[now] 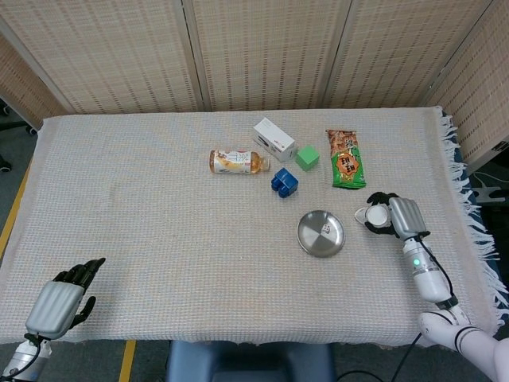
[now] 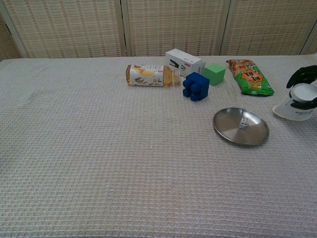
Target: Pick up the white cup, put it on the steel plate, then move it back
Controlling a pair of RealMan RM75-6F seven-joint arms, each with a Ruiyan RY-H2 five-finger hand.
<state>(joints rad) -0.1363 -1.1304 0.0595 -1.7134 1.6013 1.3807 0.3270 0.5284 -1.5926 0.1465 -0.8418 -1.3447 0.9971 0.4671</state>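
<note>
- The right hand (image 1: pixel 395 216) grips the white cup (image 1: pixel 374 215), dark fingers (image 2: pixel 302 75) clamped around it, near the counter's right edge, just right of the steel plate (image 1: pixel 321 233).
- The cup sits tilted, low to the counter (image 1: pixel 159 231), likely to set it back down.
- The left hand (image 1: pixel 60 301) idles at the front-left corner, fingers apart, holding nothing.

Printing on the green snack packet (image 1: pixel 346 158), bottle label (image 1: pixel 233 161) and white box (image 1: pixel 273 139) is too small to read.
</note>
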